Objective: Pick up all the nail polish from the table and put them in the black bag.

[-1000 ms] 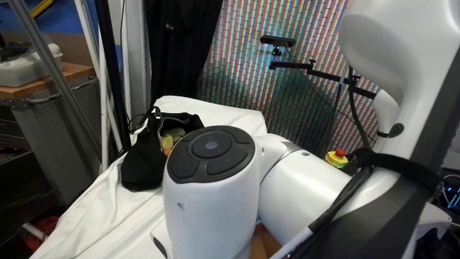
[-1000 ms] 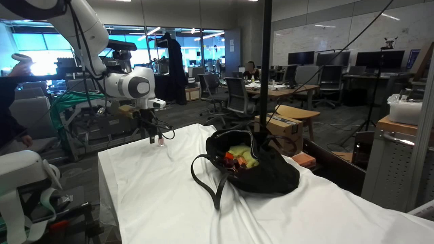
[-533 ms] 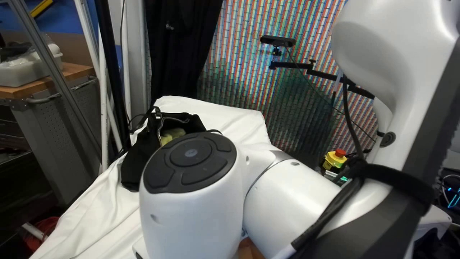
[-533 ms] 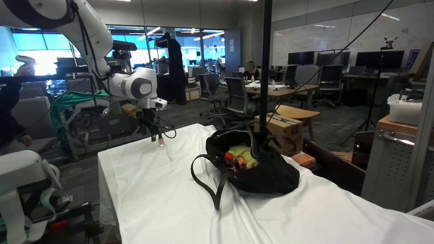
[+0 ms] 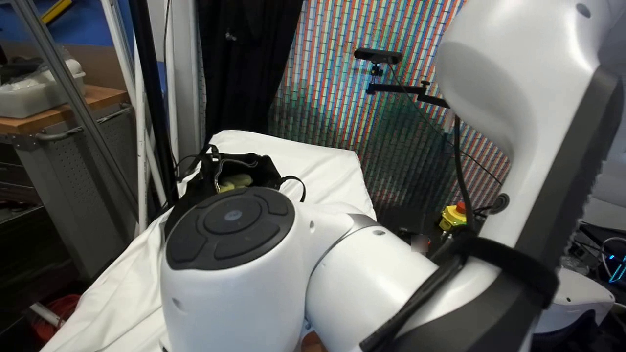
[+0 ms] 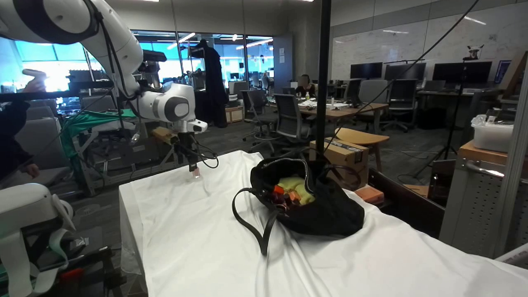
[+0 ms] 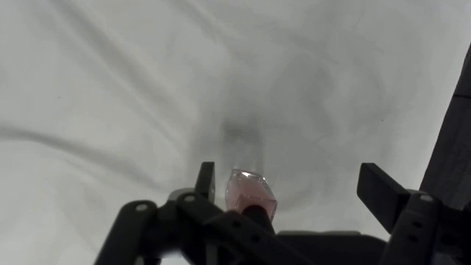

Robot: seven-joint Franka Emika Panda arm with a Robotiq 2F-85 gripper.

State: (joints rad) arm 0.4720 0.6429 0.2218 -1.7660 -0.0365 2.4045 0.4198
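Observation:
A small nail polish bottle with a clear pink body (image 7: 250,189) and a dark cap stands on the white-clothed table (image 6: 198,235). My gripper (image 7: 287,176) is open around it in the wrist view. The bottle appears much closer to the left finger (image 7: 206,180), with a thin gap between; wide space separates it from the right one. In an exterior view the fingertips hang just at the top of the bottle (image 6: 196,174), hiding part of its cap. Slouching on the table, the black bag (image 6: 326,210) has its mouth open, with red and orange bottles (image 6: 284,196) inside.
A strap of the bag (image 6: 247,225) loops across the cloth. One table edge drops to dark floor (image 7: 449,147) in the wrist view. A black upright pole (image 6: 324,82) rises behind the bag. The arm (image 5: 230,293) covers part of the bag in an exterior view.
The arm has shifted sideways, bringing the gripper from beside the pink bottle to over it. The bottle and bag have stayed put, and the jaws look as open as before.

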